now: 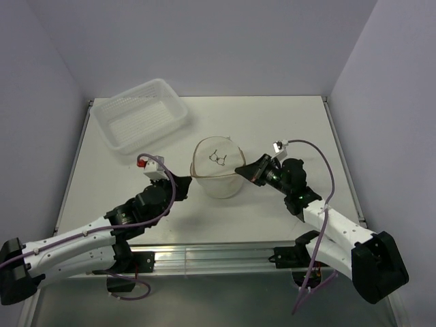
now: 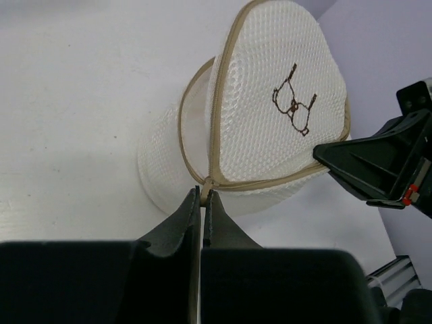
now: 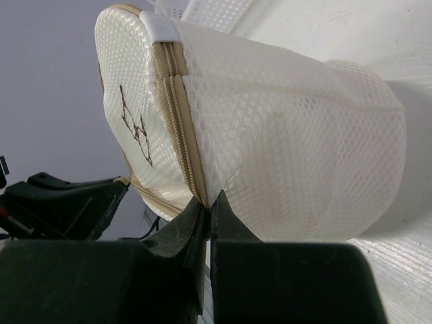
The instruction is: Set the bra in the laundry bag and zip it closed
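The laundry bag [image 1: 216,167], a white mesh cylinder with a beige zipper rim and a small bra icon on its round lid, stands mid-table. It also shows in the left wrist view [image 2: 270,115] and the right wrist view [image 3: 283,142]. My left gripper [image 1: 185,185] is at its left rim, shut on the beige zipper pull [image 2: 206,187]; the lid stands partly lifted on that side. My right gripper [image 1: 240,170] is at its right rim, shut on the zipper edge [image 3: 210,197]. The bra is hidden; I cannot tell whether it lies inside the bag.
A white perforated plastic basket [image 1: 141,114] sits at the table's back left. The table's side edges run close to grey walls on both sides. The arm bases and a metal rail [image 1: 211,255] lie along the near edge.
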You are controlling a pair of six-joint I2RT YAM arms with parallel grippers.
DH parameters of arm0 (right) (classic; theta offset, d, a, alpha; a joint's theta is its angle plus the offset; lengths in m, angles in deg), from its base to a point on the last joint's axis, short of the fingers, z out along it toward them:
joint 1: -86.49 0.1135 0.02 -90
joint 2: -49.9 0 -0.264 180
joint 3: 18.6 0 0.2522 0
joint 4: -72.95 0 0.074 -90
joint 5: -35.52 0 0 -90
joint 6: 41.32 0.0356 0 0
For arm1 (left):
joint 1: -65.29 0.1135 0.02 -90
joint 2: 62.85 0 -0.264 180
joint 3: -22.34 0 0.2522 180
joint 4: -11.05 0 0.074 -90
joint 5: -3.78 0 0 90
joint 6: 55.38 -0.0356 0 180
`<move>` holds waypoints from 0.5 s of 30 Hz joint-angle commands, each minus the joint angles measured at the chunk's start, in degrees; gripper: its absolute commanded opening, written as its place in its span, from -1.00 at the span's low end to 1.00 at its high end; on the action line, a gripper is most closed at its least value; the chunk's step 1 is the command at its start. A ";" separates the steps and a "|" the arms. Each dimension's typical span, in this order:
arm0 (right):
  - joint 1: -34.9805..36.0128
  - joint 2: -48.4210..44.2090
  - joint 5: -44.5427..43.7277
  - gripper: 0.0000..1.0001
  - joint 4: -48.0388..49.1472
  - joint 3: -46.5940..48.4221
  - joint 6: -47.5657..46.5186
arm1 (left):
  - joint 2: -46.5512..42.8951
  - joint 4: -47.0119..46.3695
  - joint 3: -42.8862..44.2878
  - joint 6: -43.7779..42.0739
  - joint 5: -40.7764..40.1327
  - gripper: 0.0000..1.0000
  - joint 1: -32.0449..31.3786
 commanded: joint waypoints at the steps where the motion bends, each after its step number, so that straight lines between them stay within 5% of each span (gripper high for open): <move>1: -6.71 -1.21 -7.05 -1.00 -1.73 1.20 -4.62 | -4.26 9.64 -0.81 -4.42 -9.61 -1.00 4.87; 8: -9.27 1.69 -3.89 -1.00 -1.47 3.04 -5.85 | -6.64 8.59 -1.51 -5.30 -5.05 -1.00 7.69; 15: -7.25 5.20 -0.37 -0.91 -3.92 8.30 -8.83 | -3.22 -4.67 -5.99 -3.99 3.40 -1.00 3.83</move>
